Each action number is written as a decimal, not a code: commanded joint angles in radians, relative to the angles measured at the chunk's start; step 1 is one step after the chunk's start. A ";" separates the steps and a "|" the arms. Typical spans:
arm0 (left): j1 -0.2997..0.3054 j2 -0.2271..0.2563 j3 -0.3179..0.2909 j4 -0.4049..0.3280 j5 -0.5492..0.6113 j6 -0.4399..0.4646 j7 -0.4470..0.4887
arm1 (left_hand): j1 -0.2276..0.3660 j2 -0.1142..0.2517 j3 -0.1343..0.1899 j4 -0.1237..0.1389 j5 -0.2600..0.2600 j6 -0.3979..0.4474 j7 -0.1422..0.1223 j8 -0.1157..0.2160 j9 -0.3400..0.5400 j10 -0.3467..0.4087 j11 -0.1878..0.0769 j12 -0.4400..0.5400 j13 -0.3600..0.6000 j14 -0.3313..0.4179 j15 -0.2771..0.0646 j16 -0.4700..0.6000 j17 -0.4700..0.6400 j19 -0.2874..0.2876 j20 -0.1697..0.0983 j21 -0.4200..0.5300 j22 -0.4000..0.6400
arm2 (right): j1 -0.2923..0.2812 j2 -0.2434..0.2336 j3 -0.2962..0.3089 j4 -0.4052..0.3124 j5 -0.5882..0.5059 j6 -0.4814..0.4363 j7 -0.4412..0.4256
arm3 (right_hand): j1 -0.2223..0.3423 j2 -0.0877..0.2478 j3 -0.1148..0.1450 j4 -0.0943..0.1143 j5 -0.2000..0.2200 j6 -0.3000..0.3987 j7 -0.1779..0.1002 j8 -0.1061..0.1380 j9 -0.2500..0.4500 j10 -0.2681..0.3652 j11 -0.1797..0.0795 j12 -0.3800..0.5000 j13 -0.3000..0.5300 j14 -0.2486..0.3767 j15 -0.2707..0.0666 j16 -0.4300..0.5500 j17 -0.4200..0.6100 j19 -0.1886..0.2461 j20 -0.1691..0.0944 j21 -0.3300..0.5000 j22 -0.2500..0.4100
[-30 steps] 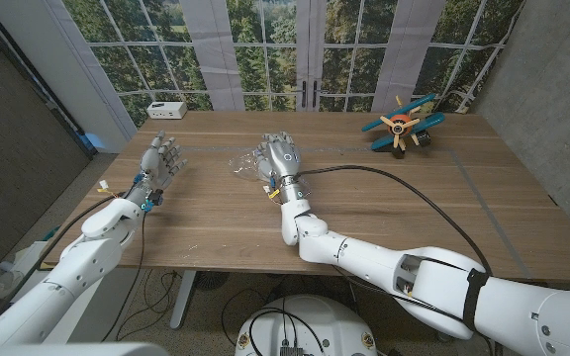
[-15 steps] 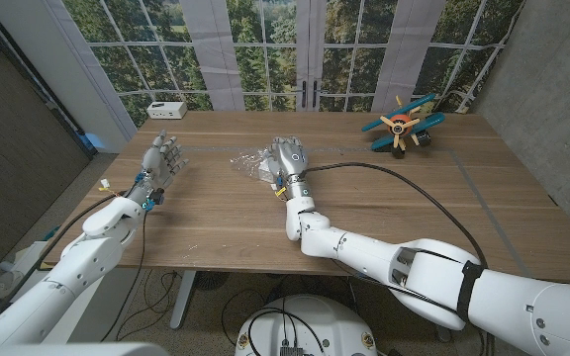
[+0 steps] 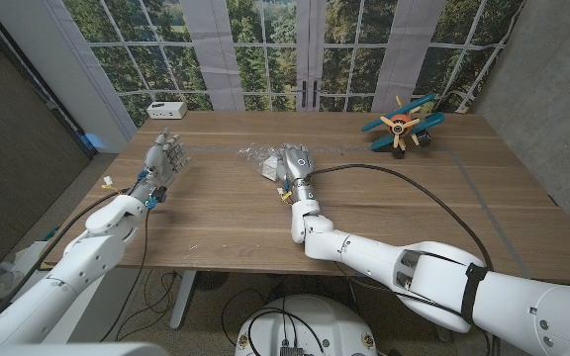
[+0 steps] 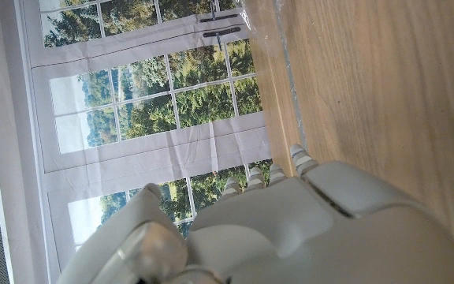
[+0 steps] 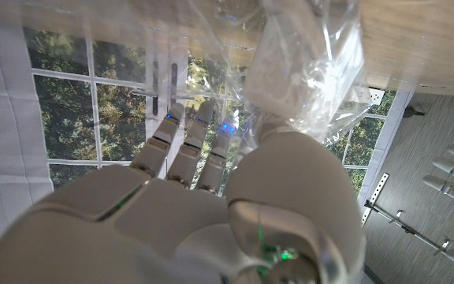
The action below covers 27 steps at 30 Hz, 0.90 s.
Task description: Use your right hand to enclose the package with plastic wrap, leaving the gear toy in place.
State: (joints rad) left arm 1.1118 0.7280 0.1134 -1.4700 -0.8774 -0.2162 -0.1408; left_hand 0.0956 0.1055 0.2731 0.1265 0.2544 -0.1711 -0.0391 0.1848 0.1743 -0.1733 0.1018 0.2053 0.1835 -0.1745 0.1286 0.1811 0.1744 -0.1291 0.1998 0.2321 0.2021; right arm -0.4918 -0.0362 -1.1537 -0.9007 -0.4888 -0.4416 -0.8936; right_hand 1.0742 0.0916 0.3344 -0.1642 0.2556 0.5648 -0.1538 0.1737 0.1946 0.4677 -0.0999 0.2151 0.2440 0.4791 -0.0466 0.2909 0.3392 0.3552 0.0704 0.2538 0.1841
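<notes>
The right hand (image 3: 296,161) is on the crinkly plastic wrap (image 3: 256,155) in the middle of the table (image 3: 384,208), holding a fold of it over the small white package (image 3: 267,165); I think the wrap should be pulled snug and slow so it does not slip off; the left hand (image 3: 162,158) waits open at the left; the gear toy (image 3: 401,123) sits far right, well apart; best left alone.

White-shelled arms end in grey metallic hands, the right hand (image 3: 295,163) trailing a black cable.
</notes>
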 commanded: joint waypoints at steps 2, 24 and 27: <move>0.006 0.002 0.003 -0.018 0.006 0.000 0.013 | 0.011 0.009 0.005 -0.004 -0.004 -0.062 -0.011 0.000 0.004 -0.080 0.005 -0.001 0.005 -0.060 0.008 0.006 0.003 0.002 0.008 0.001 0.004 | -0.022 -0.078 -0.026 -0.130 -0.034 -0.044 0.078 | -0.030 -0.053 -0.009 0.024 0.007 -0.160 0.016 -0.007 0.000 -0.051 0.006 -0.010 0.008 -0.023 -0.118 -0.019 0.003 0.000 0.011 -0.009 0.003; 0.006 0.004 0.005 -0.020 0.004 0.004 0.009 | 0.014 0.006 0.005 -0.007 -0.006 -0.063 -0.011 0.000 0.004 -0.080 0.004 0.000 0.005 -0.059 0.008 0.005 0.003 0.002 0.008 0.000 0.004 | -0.107 -0.094 0.162 -0.223 0.090 0.262 -0.059 | -0.075 0.072 0.144 0.116 -0.036 -0.116 0.043 0.009 0.001 -0.006 0.037 0.014 0.018 0.014 -0.122 0.035 0.092 0.071 -0.028 0.018 0.010; 0.004 0.003 0.005 -0.017 0.002 0.004 0.008 | 0.015 0.006 0.005 -0.007 -0.007 -0.064 -0.011 0.000 0.004 -0.079 0.004 0.000 0.005 -0.057 0.008 0.006 0.003 0.003 0.008 0.001 0.004 | -0.117 -0.101 0.170 -0.233 0.090 0.322 -0.082 | -0.078 0.069 0.140 0.115 -0.040 -0.111 0.047 0.012 0.001 -0.006 0.042 0.014 0.019 0.016 -0.120 0.036 0.093 0.072 -0.028 0.019 0.010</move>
State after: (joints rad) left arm 1.1219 0.7315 0.1151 -1.4925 -0.8728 -0.2145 -0.1257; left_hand 0.0956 0.1055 0.2772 0.1224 0.2489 -0.1749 -0.0428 0.1848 0.1742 -0.1733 0.1018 0.2053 0.1836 -0.1745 0.1286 0.1811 0.1744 -0.1291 0.1999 0.2321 0.2021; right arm -0.5690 -0.1269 -1.0546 -1.0861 -0.4426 -0.2636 -0.9146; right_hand 0.9989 0.1742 0.4764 -0.0414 0.2204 0.4514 -0.1108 0.1881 0.1934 0.4657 -0.0605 0.2303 0.2582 0.4878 -0.0465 0.3221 0.4294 0.4166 0.0413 0.2632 0.1888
